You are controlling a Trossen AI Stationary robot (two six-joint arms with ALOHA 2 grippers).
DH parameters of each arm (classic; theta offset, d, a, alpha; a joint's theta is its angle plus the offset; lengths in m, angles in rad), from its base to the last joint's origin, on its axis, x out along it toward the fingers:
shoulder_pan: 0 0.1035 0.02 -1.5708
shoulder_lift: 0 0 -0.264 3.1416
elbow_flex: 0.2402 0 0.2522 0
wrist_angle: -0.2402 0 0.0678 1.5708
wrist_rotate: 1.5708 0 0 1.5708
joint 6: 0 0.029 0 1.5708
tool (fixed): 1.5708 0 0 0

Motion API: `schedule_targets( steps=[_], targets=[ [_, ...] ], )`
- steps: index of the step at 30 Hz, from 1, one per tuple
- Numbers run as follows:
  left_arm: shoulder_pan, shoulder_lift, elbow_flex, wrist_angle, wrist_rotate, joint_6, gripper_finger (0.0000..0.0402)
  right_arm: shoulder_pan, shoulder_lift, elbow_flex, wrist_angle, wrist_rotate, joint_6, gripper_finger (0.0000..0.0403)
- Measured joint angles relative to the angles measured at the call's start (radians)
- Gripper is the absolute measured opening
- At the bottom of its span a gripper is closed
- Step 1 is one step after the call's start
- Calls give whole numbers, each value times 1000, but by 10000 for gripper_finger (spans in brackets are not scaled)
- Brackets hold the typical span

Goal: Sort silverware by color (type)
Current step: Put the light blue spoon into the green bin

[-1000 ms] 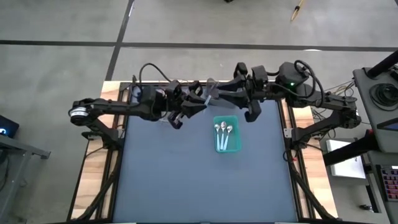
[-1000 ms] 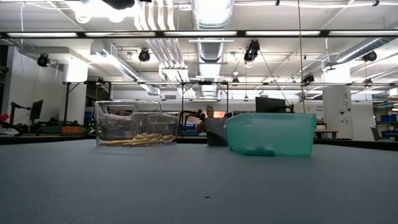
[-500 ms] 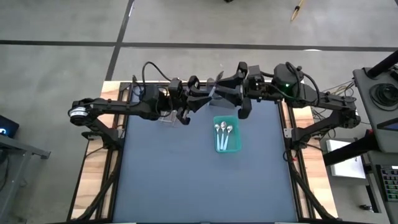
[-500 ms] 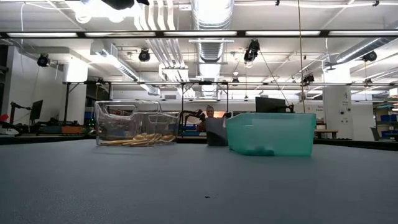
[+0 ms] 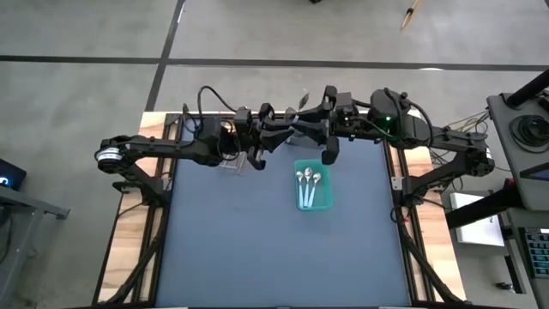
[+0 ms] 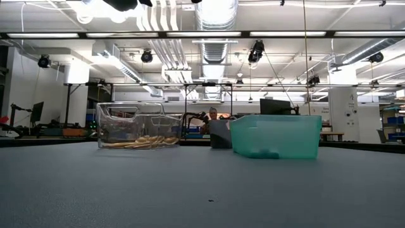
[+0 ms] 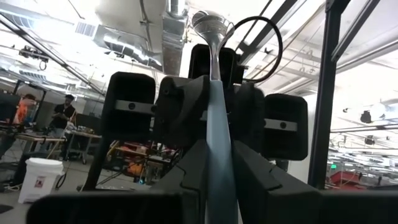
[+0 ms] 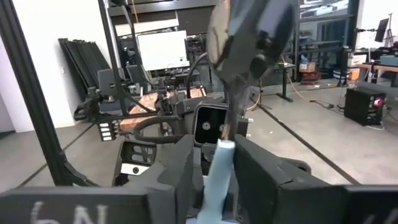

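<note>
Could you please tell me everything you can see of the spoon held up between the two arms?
The small spoon with a light-blue handle and a shiny silver metal bowl is up in the air over the far edge of the dark grey table, where both arms meet. The left gripper has its jaws shut on the smooth handle, and the bowl sticks out beyond them. The right gripper faces it at the same handle; whether it grips is unclear.

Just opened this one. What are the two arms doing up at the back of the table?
The arms meet above the table's far edge, apparently passing a spoon between them. The left gripper has its jaws shut on a blue-handled spoon, and the right gripper is at the same spoon. Three similar spoons lie in the teal bin, and gold spoons in the clear bin.
</note>
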Motion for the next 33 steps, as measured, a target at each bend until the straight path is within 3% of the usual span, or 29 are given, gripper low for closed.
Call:
schedule_targets(
  steps=[8,21,26,33],
  targets=[
    [-1,0,0,13,6,3,36,0,-1,0,-1,1,-2,23],
    [0,0,0,-19,-11,-31,69,0,-6,0,-23,0,11,20],
    [0,0,0,-39,-14,-36,111,0,-9,0,-41,0,37,20],
    [2,-12,0,-82,-19,-7,205,0,-9,0,-39,-1,60,20]
  ],
)
